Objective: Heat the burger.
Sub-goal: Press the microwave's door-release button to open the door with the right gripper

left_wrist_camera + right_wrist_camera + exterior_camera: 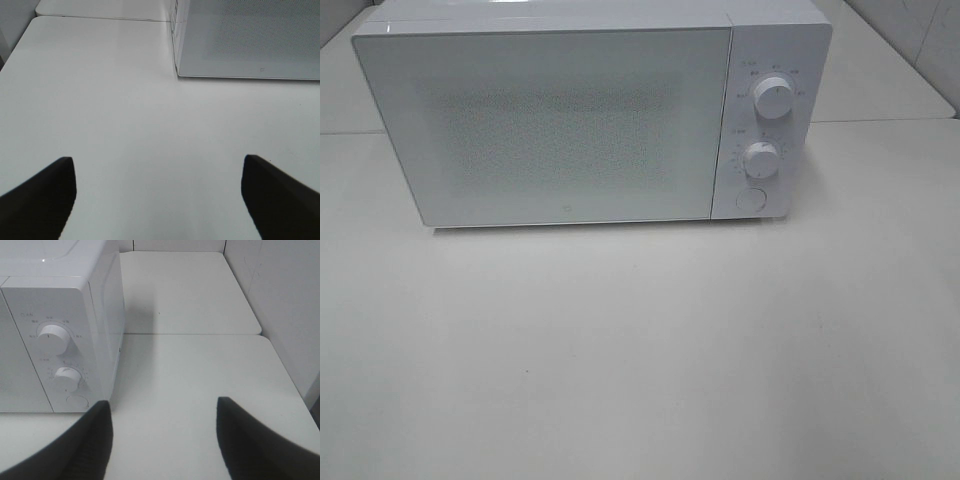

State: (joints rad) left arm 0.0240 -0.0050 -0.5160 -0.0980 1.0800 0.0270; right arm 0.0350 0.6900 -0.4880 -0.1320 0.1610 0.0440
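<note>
A white microwave (570,120) stands shut at the back of the pale table (640,350), its door (550,125) facing us. Its upper knob (773,98), lower knob (760,158) and round button (751,199) are stacked on the side our right arm serves. The burger appears in none of our three views, and the door's speckled screen shows nothing behind it, so we cannot tell whether it lies inside. We hold our left gripper (156,167) well above bare table, back from the door's corner farthest from the controls, jaws spread wide with nothing between them. Our right gripper (162,405) hangs equally wide and empty back from the control panel and to its right. We judge the split deliberate: the right sits within reach of dials and button, while the left waits where it blocks neither door nor view.
</note>
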